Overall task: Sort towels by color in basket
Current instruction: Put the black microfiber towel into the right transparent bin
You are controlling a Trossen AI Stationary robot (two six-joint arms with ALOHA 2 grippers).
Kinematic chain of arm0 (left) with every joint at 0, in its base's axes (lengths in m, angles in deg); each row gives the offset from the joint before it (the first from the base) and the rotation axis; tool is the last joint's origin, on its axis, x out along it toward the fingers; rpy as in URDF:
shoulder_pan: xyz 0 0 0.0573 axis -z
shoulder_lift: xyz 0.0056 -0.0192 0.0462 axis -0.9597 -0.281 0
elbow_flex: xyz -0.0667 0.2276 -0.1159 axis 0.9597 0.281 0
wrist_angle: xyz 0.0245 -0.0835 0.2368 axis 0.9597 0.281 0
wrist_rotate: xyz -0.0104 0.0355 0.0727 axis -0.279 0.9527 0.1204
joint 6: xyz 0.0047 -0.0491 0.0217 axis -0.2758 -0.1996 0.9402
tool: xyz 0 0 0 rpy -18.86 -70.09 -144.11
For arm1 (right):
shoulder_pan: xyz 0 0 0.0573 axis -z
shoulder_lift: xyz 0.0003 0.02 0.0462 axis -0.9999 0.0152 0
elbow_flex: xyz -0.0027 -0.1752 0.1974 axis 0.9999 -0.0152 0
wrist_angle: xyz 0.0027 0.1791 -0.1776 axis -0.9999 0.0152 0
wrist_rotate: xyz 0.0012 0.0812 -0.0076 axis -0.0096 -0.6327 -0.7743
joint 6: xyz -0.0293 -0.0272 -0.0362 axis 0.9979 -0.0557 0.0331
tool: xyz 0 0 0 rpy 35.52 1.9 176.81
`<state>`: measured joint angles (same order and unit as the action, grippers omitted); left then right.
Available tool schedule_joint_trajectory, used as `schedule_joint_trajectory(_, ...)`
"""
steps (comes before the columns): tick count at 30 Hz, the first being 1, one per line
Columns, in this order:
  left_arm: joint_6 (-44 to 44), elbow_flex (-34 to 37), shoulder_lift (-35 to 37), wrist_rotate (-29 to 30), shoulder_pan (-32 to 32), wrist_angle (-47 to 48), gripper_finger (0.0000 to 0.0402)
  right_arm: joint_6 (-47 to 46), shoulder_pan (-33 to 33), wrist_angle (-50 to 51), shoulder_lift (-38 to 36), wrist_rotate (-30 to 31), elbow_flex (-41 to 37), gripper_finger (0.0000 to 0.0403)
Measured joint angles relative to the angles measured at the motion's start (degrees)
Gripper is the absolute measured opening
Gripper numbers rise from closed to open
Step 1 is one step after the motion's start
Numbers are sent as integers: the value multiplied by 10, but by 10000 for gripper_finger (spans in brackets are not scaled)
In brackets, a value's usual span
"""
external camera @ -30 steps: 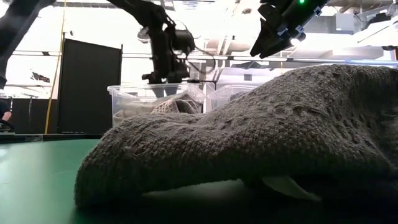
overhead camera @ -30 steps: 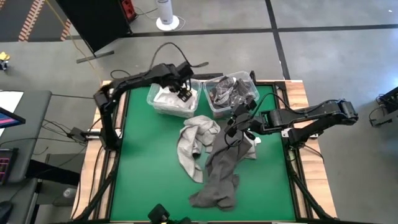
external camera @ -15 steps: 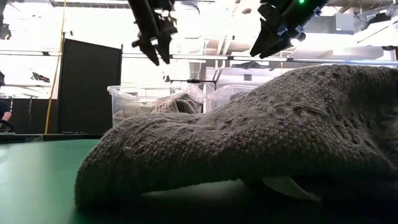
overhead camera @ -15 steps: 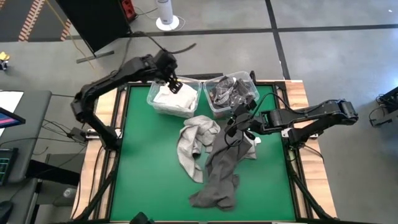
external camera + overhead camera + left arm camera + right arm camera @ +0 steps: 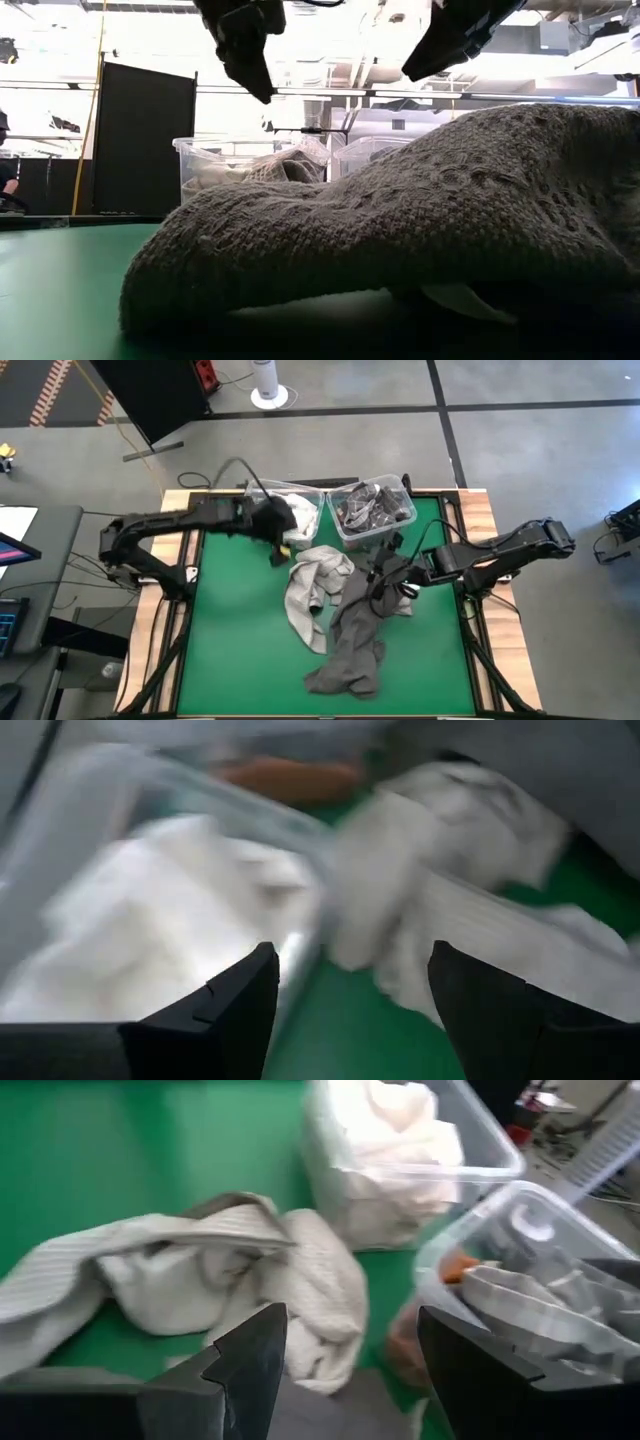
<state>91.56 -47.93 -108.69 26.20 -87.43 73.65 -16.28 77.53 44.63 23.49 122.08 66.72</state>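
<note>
Two bins [image 5: 372, 510] at the far edge of the surface [image 5: 240, 640] already hold towels. The left gripper [image 5: 277, 547] has left the white bin, fingers apart and empty, moving toward the light towel [image 5: 310, 592]. The right gripper [image 5: 380, 582], fingers apart, has lowered over the dark towel [image 5: 355, 645].

bins: 2 clear [image 5: 375, 510] [image 5: 300, 505] | loose towels on bench: 2, light grey [image 5: 312, 590], dark grey [image 5: 352, 640] | tools: 2 [image 5: 275, 550] [image 5: 385, 582]

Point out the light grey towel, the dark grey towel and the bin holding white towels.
light grey towel [image 5: 305, 592], high view, middle fold.
dark grey towel [image 5: 352, 640], high view, centre.
white-towel bin [image 5: 452, 1172], right wrist view, front rim.
</note>
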Motion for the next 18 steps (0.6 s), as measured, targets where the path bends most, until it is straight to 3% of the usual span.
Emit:
schedule_joint_trajectory(3, 1, 36, -2, 3, 57, -13, 247, -4, -14, -6, 1, -21, 0, 260)
schedule_joint_trajectory(9, -15, 67, -1, 20, 147, -26, 247, 15, -36, 14, 42, -118, 0, 260)
schedule_joint_trajectory(14, -17, 95, 0, 21, 192, -66, 247, 20, -41, 17, 103, -186, 0, 260)
schedule_joint_trajectory(18, -14, 137, -1, 25, 206, -105, 247, 51, -43, 27, 144, -195, 5, 260)
